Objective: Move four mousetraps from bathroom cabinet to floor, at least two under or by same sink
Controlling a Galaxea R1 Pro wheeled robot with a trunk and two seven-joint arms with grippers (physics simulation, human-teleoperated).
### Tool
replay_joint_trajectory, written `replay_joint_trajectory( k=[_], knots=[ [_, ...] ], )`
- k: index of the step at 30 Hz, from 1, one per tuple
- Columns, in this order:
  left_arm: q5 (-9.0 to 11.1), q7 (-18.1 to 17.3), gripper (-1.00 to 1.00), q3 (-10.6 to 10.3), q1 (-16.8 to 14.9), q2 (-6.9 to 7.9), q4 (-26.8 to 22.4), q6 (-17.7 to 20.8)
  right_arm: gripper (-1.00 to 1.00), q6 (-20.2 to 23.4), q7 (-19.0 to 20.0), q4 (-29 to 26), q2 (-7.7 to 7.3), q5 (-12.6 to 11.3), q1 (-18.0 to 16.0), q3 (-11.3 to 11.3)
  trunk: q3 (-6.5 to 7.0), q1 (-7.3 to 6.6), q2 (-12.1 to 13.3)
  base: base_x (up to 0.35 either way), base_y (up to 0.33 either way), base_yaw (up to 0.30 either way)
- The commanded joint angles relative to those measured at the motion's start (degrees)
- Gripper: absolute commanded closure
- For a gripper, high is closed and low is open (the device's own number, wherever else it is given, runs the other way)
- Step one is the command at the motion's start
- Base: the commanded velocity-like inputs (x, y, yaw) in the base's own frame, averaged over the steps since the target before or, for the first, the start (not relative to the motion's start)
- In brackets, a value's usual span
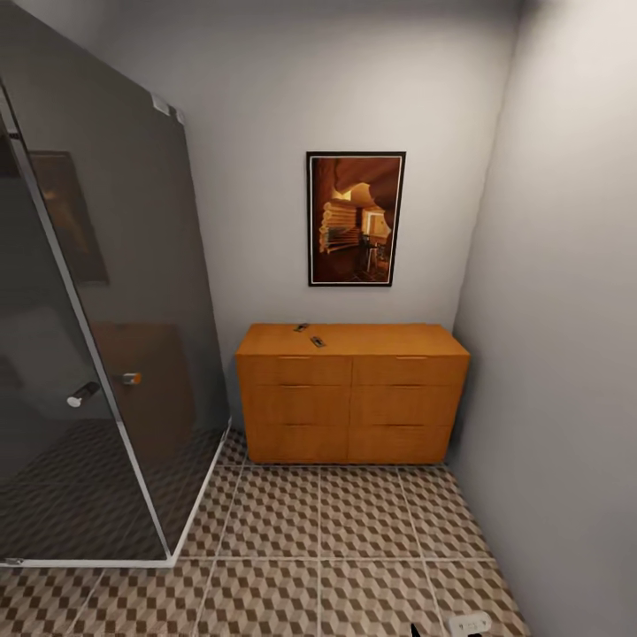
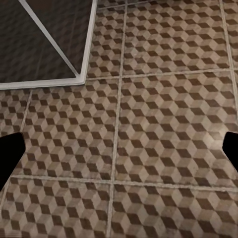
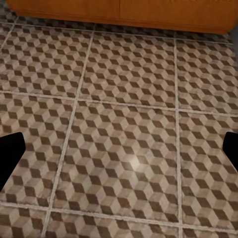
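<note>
Brown, beige and white cube-patterned square tiles with pale grout make up the bathroom floor (image 1: 354, 531), which lies directly under both claws. In the left wrist view the left claw (image 2: 119, 153) shows as two black fingertips (image 2: 10, 153) at the picture's edges, spread wide with nothing between them but bare tile (image 2: 163, 129); just ahead of it runs the white base rail of the dark smoked-glass shower enclosure (image 2: 44, 39). The right claw (image 3: 119, 153) is likewise spread wide and empty over the tiles (image 3: 129, 114), its black fingertips (image 3: 10, 151) cut off by the frame, and ahead of it stands the foot of the orange wooden cabinet (image 3: 124, 12). Farther off, in the head view, that cabinet (image 1: 352, 407) stands against the grey wall, drawers closed. On its top, well ahead of both claws, lie two tiny flat dark mousetraps (image 1: 318, 341), close together and too small to make out in detail. Above hangs a black-framed picture (image 1: 356, 218).
</note>
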Motion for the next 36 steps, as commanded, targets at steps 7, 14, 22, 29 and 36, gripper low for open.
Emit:
replay_joint_trajectory(
  k=[7,14,22,29,36],
  knots=[
    [0.4,0.1,-1.00,-0.5,-0.1,-0.06,0.2,-0.3,-1.00,-0.2,0.2,0.1,-0.06,-0.4,0.0,0.3,-0.02,0.02,0.0,0.000,0.000,0.086],
    [0.4,0.1,-1.00,-0.5,-0.1,-0.06,0.2,-0.3,-1.00,-0.4,0.3,0.1,-0.12,-0.4,0.0,0.3,-0.02,0.02,0.0,0.000,0.000,0.017],
    [0.4,0.1,-1.00,-0.5,-0.1,-0.06,0.2,-0.3,-1.00,-0.4,0.4,0.1,-0.32,-0.3,0.0,0.2,-0.02,0.02,0.0,0.000,0.000,0.003],
    [0.4,0.1,-1.00,-0.5,-0.1,-0.06,0.2,-0.3,-1.00,-0.4,0.4,0.1,-0.33,-0.3,0.0,0.3,-0.02,0.02,0.0,0.000,0.000,0.000],
    [0.4,0.1,-1.00,-0.5,-0.1,-0.06,0.2,-0.3,-1.00,-0.4,0.3,0.1,-0.20,-0.3,0.0,0.3,-0.02,0.02,0.0,0.000,0.000,0.000]
  ],
)
